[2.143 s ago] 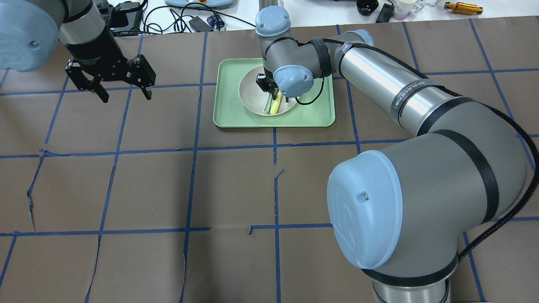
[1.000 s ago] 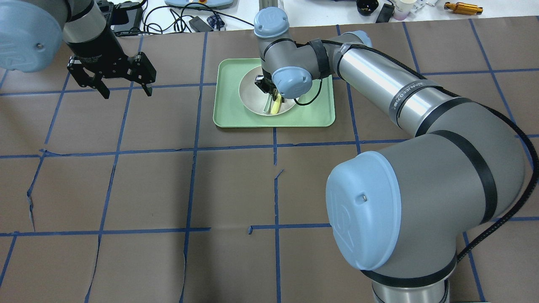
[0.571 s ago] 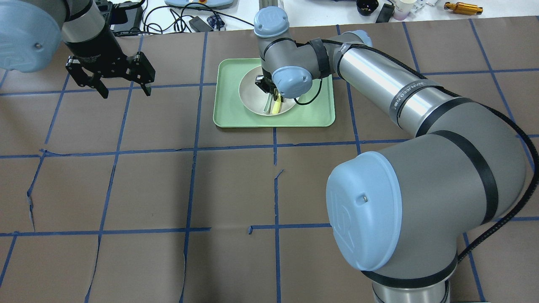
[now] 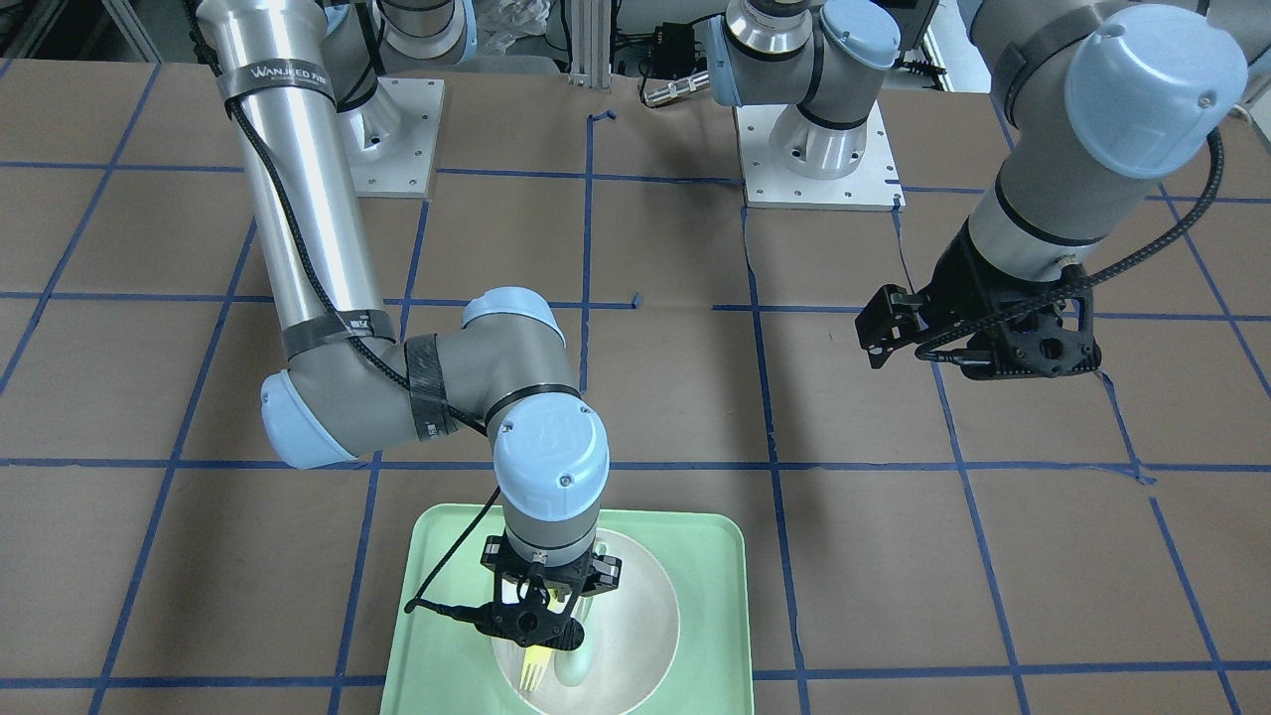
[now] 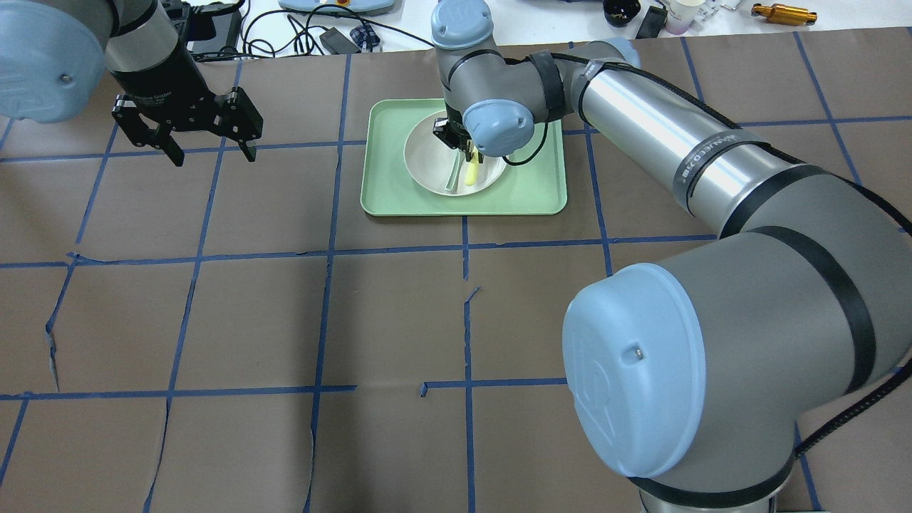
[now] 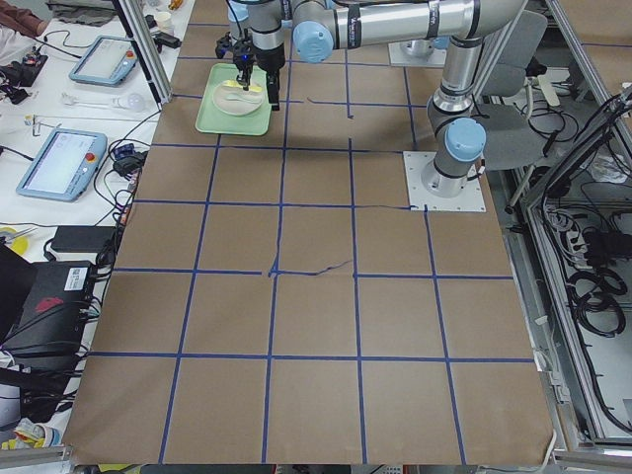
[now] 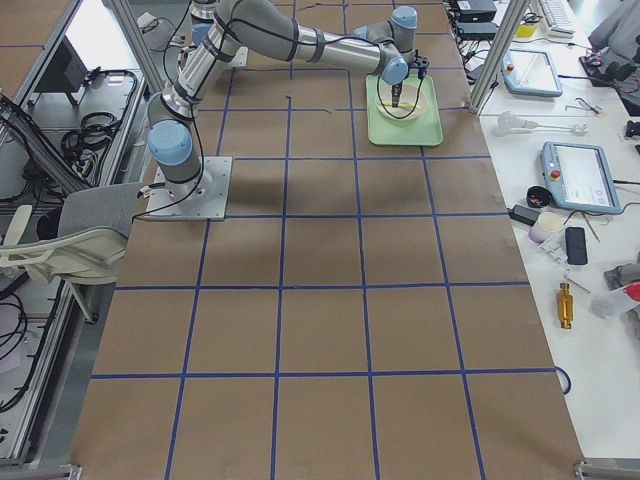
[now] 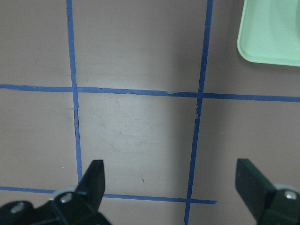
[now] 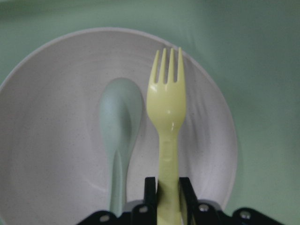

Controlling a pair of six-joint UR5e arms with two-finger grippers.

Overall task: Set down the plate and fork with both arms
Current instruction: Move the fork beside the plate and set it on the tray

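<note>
The table (image 5: 249,320) is covered with brown paper that is marked off into squares by blue tape; the paper is torn in a few places along the tape lines. A white bench is seen along the table's side opposite the robot's bases, where teach pendants (image 7: 581,172), cables and small tools are laid out. A mint-green tray (image 5: 541,192) is set on the paper on the side of the table away from the robot's bases, and the plate (image 5: 427,153) rests inside it.

The fork (image 9: 167,122) is clamped by its handle between the fingers of the right gripper (image 9: 167,185), which are closed tight against it. Its tines are pointed away from the wrist, out over the plate's rim, and it is held over the plate. A pale green spoon (image 9: 119,122) is lying in the plate just beside the fork. Whether the fork's tip is touching the plate cannot be told.

The left gripper (image 5: 213,160) is held above bare paper, well apart from the tray, with its jaws spread wide and nothing between them.
</note>
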